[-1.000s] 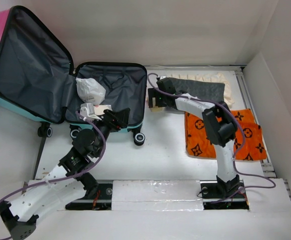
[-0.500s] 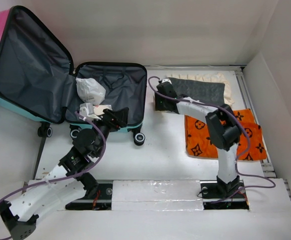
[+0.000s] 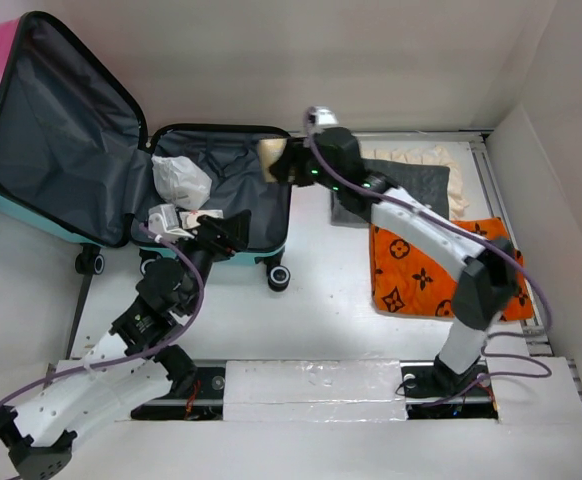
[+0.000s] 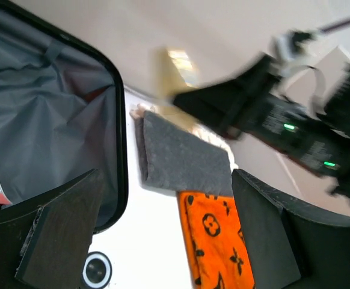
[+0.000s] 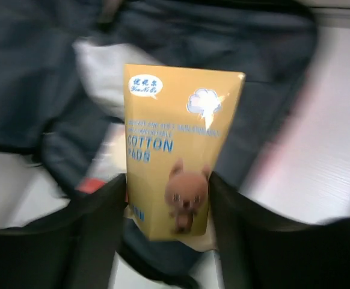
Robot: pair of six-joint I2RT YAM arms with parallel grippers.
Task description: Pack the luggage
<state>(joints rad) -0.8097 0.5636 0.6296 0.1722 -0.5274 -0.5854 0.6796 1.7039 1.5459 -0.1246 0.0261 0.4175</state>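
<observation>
The luggage lies open on the bench, its lid propped up beside it. Your right arm is stretched long and high toward the luggage's far right corner. The right gripper is over the rim there, its fingers clamped on a yellow cotton-pads packet. Your left arm is bent forward to the luggage's near rim, where the left gripper hovers, fingers spread wide apart. A white bag sits inside the luggage.
</observation>
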